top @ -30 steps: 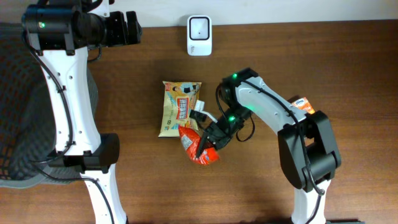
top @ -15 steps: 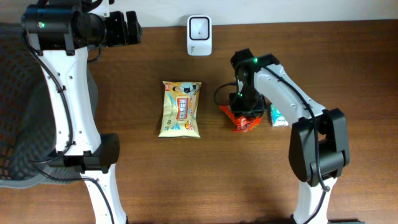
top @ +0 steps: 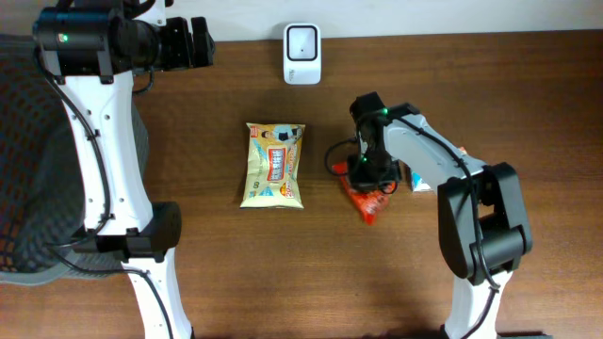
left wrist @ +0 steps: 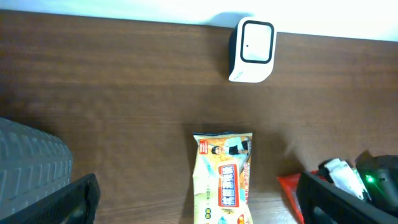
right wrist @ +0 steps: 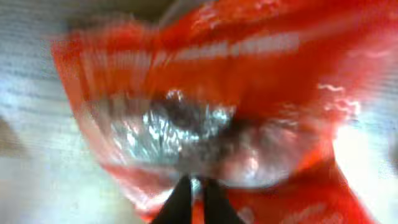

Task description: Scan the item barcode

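A red snack packet [top: 368,203] sits right of the table's middle, with my right gripper [top: 370,181] over it and shut on its upper edge. In the right wrist view the red packet [right wrist: 249,74] fills the blurred frame, and the two dark fingertips of the right gripper [right wrist: 194,198] pinch a sliver of it. The white barcode scanner [top: 301,53] stands at the back edge, also seen as the scanner [left wrist: 252,50]. My left gripper [top: 193,42] hovers open at the back left, far from the packet; the left gripper [left wrist: 196,196] holds nothing.
A yellow snack packet [top: 273,165] lies flat at the centre, left of the red one, and shows as the yellow packet [left wrist: 224,180] from the left wrist. A small white and green item [top: 420,179] lies just right of the right gripper. A dark mesh basket [top: 24,169] fills the left side.
The right gripper carried the red packet from in front of the yellow packet to the right and back, then shifted it slightly toward the front. The left arm has not moved.
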Tool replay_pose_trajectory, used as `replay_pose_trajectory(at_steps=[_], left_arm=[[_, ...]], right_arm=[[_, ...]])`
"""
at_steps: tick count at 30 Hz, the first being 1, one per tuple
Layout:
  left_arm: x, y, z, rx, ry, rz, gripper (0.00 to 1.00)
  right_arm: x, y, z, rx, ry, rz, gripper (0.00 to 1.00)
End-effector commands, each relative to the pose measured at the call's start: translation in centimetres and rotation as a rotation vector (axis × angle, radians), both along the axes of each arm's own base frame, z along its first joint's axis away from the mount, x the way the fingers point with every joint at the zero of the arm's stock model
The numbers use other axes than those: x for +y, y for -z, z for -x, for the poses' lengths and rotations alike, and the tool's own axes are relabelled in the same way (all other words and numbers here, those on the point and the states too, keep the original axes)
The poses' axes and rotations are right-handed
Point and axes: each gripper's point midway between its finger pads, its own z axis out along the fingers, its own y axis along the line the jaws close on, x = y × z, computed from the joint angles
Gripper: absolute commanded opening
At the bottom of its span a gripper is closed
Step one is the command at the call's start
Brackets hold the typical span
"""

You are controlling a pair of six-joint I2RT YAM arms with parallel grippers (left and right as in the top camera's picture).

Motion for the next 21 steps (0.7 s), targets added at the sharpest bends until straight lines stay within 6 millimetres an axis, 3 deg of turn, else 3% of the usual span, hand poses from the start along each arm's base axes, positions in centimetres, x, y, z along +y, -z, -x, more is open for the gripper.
replay_pose_trajectory(at_steps=[1,2,3,4,6,7,9,12,14,17,19,20,21], left_arm=[[0.1,-1.1,0.4,-0.026,-0.004,0.010,0.99],[0.1,-1.1,0.4,-0.026,-0.004,0.009,0.99],[0.1,-1.1,0.4,-0.026,-0.004,0.010,0.99],[0.1,-1.1,0.4,-0.026,-0.004,0.009,0.99],[0.1,-1.1,0.4,-0.026,-0.004,0.010,0.99],[0.1,-1.1,0.4,-0.026,-0.004,0.010,0.99],[0.1,-1.1,0.4,-0.026,-0.004,0.009,0.99],[0.1,-1.1,0.4,-0.026,-0.004,0.010,0.99],[0.1,-1.1,0.4,-0.026,-0.004,0.010,0.99],[0.1,-1.1,0.4,-0.026,-0.004,0.010,0.99],[0.0,-1.1,0.4,-0.026,-0.002,0.010,0.99],[0.0,-1.1,0.4,-0.026,-0.002,0.010,0.99],[0.0,-1.1,0.4,-0.026,-0.002,0.010,0.99]], right_arm=[[-0.6,-5.2,-2.5,-0.068,-0.011,0.071,0.32],[-1.6,-7.0,-2.9,-0.086,-0.015,0.132,0.56],[-2.3,-7.6,-3.2,-0.099,-0.018,0.174,0.72],[-2.7,-7.5,-3.2,-0.100,-0.042,0.193,0.99],[-2.9,-6.5,-2.9,-0.081,-0.093,0.189,0.99],[-2.0,-5.5,-2.8,-0.081,-0.164,0.132,0.99],[1.7,-3.9,-2.5,-0.094,-0.350,-0.095,0.99],[1.0,-0.4,-3.6,-0.167,-0.345,-0.066,0.99],[0.7,0.6,-3.9,-0.190,-0.338,-0.059,1.00],[1.0,0.0,-5.6,-0.251,-0.268,-0.057,0.39],[1.7,-1.3,-8.0,-0.325,-0.125,-0.076,0.29],[1.5,-2.6,-9.6,-0.374,-0.017,-0.062,0.15],[1.4,-4.5,-11.3,-0.421,0.069,-0.071,0.14]])
